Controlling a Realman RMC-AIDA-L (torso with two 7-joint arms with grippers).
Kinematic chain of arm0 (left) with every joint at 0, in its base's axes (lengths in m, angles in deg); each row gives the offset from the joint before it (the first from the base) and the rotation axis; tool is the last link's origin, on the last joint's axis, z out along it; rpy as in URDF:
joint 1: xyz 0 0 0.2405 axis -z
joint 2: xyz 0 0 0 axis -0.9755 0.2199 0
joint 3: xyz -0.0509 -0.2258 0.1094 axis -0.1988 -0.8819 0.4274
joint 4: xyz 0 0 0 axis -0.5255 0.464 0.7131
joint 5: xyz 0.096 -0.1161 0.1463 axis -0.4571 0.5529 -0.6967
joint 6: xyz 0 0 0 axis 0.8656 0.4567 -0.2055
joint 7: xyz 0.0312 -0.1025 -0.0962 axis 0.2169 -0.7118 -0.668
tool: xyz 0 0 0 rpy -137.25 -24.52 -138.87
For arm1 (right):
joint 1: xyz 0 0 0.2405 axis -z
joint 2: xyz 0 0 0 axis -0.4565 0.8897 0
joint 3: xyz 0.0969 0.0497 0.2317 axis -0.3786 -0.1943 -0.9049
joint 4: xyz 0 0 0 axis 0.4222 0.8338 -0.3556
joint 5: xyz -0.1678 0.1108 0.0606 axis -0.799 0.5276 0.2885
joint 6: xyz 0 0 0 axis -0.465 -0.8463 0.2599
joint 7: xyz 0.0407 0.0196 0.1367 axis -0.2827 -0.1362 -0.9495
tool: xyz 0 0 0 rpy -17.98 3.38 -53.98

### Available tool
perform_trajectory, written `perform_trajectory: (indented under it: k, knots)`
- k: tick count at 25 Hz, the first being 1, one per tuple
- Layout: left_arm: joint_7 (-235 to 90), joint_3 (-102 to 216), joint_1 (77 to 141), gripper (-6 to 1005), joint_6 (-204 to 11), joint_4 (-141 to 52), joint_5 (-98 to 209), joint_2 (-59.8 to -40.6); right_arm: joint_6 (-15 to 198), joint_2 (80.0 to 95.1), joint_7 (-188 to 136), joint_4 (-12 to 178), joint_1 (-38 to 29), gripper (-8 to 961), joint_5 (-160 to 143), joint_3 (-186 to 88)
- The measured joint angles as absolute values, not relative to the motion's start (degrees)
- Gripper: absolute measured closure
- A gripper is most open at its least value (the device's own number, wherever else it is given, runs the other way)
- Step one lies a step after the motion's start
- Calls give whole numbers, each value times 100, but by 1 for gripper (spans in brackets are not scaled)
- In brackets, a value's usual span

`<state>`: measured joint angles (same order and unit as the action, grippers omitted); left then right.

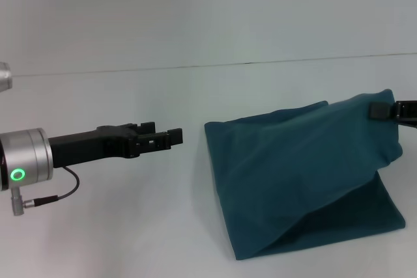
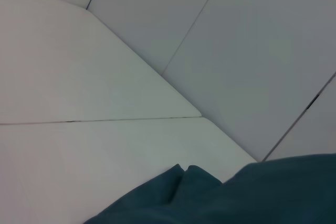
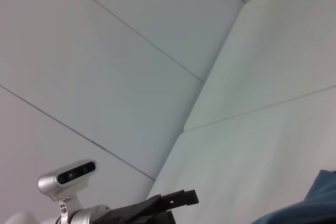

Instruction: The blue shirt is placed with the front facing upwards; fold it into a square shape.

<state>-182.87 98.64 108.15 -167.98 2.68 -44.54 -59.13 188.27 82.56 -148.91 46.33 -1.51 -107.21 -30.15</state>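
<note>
At the head view's right, the soft, limp dark teal-blue cotton shirt (image 1: 306, 174) hangs tented from the right gripper (image 1: 386, 110) pinching its raised upper-right corner, best gripped at edges, while the left gripper (image 1: 171, 137), wide open, hovers centre-left.

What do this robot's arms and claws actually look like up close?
The left arm ends in a silver metal cylinder with a glowing green ring light and a thin black cable; its left gripper is black, boxy and flat-fingered. The right gripper is black too, and only its tip shows.
</note>
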Motion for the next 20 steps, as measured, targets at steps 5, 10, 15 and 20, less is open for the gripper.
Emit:
perform_trajectory:
  k: [5, 10, 15, 20]
  knots:
    - [-18287, 9865, 10813, 111, -16793, 268, -4454, -5913, 18648, 8226, -14864, 4659, -116, 912, -10789, -2939]
    - [-18287, 9865, 10810, 111, -16783, 268, -4466, -5913, 18451, 8281, -14818, 4654, -108, 911, -11003, -2914]
    - [-18287, 9865, 10816, 111, -16780, 268, -4468, -5914, 18289, 8279, -14816, 4649, -81, 911, -11196, -2925]
    - [-18287, 9865, 10815, 111, -16779, 268, -4461, -5914, 18174, 8229, -14843, 4641, -60, 910, -11350, -2955]
